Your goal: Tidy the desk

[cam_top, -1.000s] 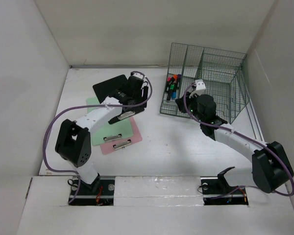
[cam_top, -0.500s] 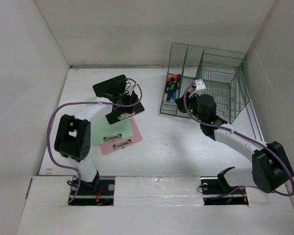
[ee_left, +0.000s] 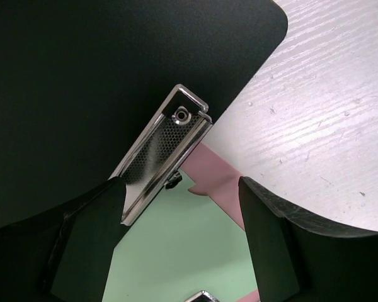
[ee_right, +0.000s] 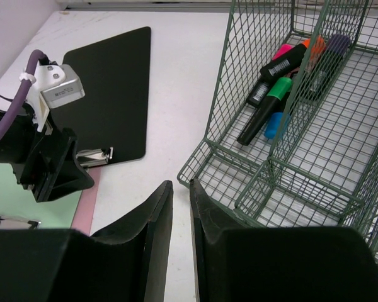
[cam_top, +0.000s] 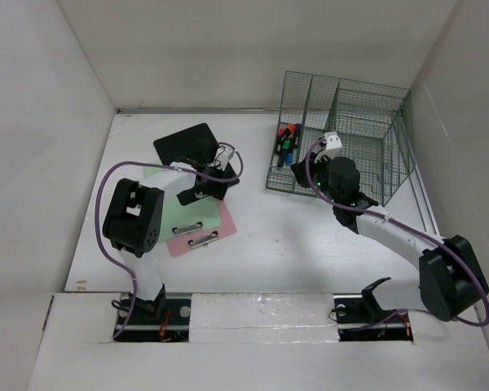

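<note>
The left gripper (ee_left: 179, 236) stands wide open with nothing between its fingers (ee_left: 82, 239). It hangs low over the near right corner of the black clipboard (ee_left: 82, 75). That board's metal clip (ee_left: 164, 151) lies just ahead of the gap, its near end right beside the left fingertip (whether they touch I cannot tell). Out from under the same corner comes a pink clipboard (ee_left: 217, 173), and a green clipboard (ee_left: 170, 251) lies over the pink one.

From above, the left gripper (cam_top: 214, 181) sits at the middle of the pile. The black clipboard (cam_top: 187, 145) lies farthest, the green clipboard (cam_top: 167, 216) nearer, and the pink clipboard (cam_top: 218, 221) sticks out at the near right. All three rest on the left half of the desk (cam_top: 277, 232).

The right gripper (ee_right: 181, 195) has its fingers nearly together, with only a thin slit between them and nothing in it. It hovers over the near left part of the rack (ee_right: 230, 82).

The rack (cam_top: 334, 102) stands at the far right of the desk. Markers (cam_top: 288, 142) lie in a heap in its left compartment (pink, orange, green, blue and black among them). The white desk runs under everything, and the clipboards and the rack are well apart on it.
</note>
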You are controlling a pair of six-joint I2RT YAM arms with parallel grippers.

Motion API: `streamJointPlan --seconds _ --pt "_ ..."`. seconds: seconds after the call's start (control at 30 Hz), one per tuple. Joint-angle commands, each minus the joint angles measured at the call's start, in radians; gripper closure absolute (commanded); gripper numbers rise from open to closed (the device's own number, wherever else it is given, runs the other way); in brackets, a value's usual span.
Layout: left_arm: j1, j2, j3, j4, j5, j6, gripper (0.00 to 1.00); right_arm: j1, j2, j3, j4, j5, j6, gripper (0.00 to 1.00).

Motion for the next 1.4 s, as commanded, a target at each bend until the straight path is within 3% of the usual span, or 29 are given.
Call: streamJointPlan --seconds 0.0,0.27,0.57,0.87,1.37 --pt "0.000 0.018 0.027 -0.004 -0.020 0.011 0.32 -0.003 -0.025 -0.010 0.061 0.000 -0.010 0.77" --pt "-0.033 0.005 0.021 0.007 -0.132 0.000 0.34 -0.003 -0.029 -0.010 0.060 0.006 -0.010 0.77" --pt "-0.033 -0.158 0.021 0.052 -0.060 0.000 0.34 -0.003 -0.019 -0.006 0.057 -0.001 -0.010 0.77" --pt "-0.013 0.070 0.125 -0.033 -0.025 0.026 0.32 -0.003 -0.020 -0.006 0.054 0.009 -0.016 0.77" --pt "-0.023 0.110 0.072 -0.039 -0.088 0.015 0.33 -0.003 -0.028 -0.006 0.046 0.009 -0.016 0.77"
